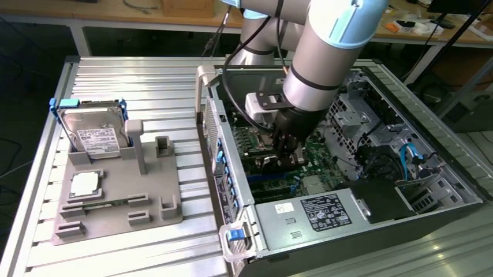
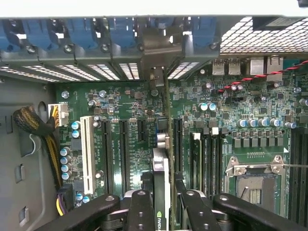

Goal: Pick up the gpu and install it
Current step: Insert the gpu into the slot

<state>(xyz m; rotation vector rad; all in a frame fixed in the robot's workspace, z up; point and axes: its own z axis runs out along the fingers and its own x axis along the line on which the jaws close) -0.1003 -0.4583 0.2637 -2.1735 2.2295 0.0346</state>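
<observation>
The gpu stands edge-on between my gripper's dark fingers, which are shut on it. It hangs just over the green motherboard, in line with a long black slot and reaching toward the rear bracket openings. Whether it touches the slot I cannot tell. In the exterior view my gripper is lowered deep into the open computer case, with the dark gpu at its tip above the board.
A white slot and black slots lie beside the card, a processor socket on its other side. Cables crowd one wall. Outside the case, a grey fixture holds a hard drive and a processor chip.
</observation>
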